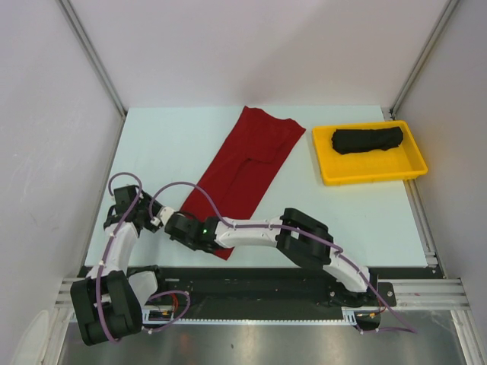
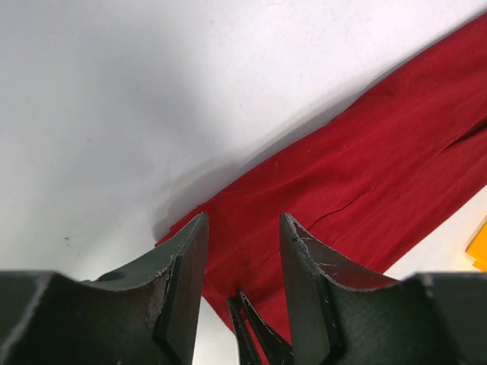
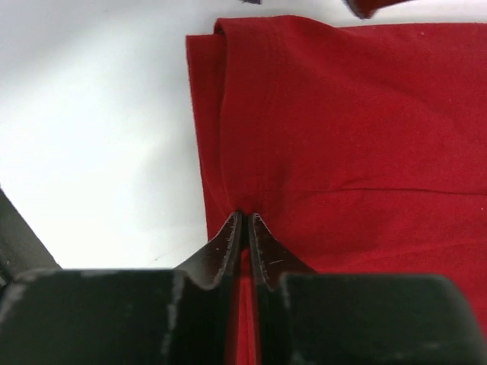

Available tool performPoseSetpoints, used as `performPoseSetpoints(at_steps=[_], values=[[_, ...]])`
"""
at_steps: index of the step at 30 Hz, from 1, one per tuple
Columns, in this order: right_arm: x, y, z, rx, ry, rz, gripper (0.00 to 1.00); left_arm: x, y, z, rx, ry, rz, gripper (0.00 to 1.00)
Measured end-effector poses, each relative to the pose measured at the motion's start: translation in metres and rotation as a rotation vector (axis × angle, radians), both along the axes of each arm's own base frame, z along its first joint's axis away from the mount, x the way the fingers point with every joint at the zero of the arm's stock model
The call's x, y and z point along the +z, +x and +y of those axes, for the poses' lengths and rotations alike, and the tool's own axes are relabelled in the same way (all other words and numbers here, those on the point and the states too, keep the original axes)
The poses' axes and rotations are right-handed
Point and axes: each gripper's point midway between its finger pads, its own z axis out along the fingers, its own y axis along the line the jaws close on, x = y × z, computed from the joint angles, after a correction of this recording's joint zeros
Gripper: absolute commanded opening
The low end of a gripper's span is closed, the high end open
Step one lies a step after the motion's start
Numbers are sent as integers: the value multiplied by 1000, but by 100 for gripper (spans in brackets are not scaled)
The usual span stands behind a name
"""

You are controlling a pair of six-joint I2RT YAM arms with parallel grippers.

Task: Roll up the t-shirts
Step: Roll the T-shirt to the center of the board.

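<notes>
Right gripper was clenched on the near end edge of the red t-shirt, jaws nearly together with a thin fold of red cloth pinched between them. The folded side edge of the cloth lay just left of its tips and the rest spread ahead and to the right. Left gripper sat just beside the right one at the same near end, released, jaws apart and holding nothing. The near left corner of the red cloth lay under and ahead of its tips; contact with the cloth could not be told. From both grippers the red t-shirt ran away as a long narrow folded strip, flat on the pale table, slanting toward the far right, with its wider end at the far edge. Well beyond the grippers, far to the right, the black t-shirt lay as a rolled bundle inside the yellow tray, lengthwise across it. The tray sat on the table apart from the red strip.
</notes>
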Motion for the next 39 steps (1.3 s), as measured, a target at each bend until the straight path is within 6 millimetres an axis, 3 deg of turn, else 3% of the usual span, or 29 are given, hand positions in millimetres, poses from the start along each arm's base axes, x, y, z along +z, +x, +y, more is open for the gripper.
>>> performPoseSetpoints(at_steps=[5,12,15,32,34,39], values=[[1,1,0,-16,20,10,0,-1,1,0,0,0,0,45],[4,-1,-6,-28,33,25,4,-8,-3,0,1,-4,21,39],[9,-1,-6,-32,42,27,12,-10,-4,-1,2,-5,26,38],[12,-3,-4,-22,59,55,21,-8,-15,12,96,52,19,46],[11,-3,-4,-22,59,59,19,-12,-18,11,108,42,27,46],[11,0,-5,-31,63,66,1,-18,-22,9,121,28,45,45]])
